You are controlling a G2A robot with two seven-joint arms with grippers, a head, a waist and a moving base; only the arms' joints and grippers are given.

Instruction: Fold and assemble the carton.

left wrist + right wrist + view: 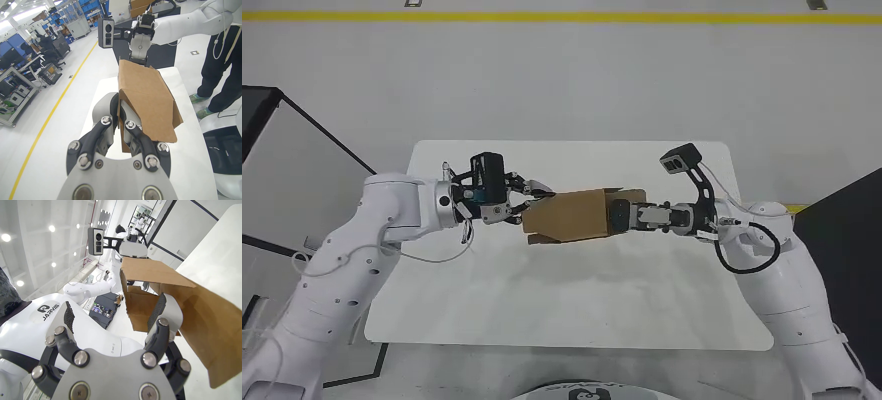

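A brown cardboard carton (577, 213) hangs above the middle of the white table (572, 300), lying on its side between both arms, flaps loose at each end. My left gripper (525, 200) is shut on the edge of one carton wall (145, 94) at its end; the cardboard sits pinched between the two fingers (119, 113). My right gripper (620, 215) is at the opposite open end. In the right wrist view it stands open (115, 311), one finger (162, 306) lying against the carton (189, 298), the other clear of the cardboard.
The table's front and both side strips are bare. A black frame (282, 130) stands off the table's left side. A yellow floor line (562, 16) runs behind the table.
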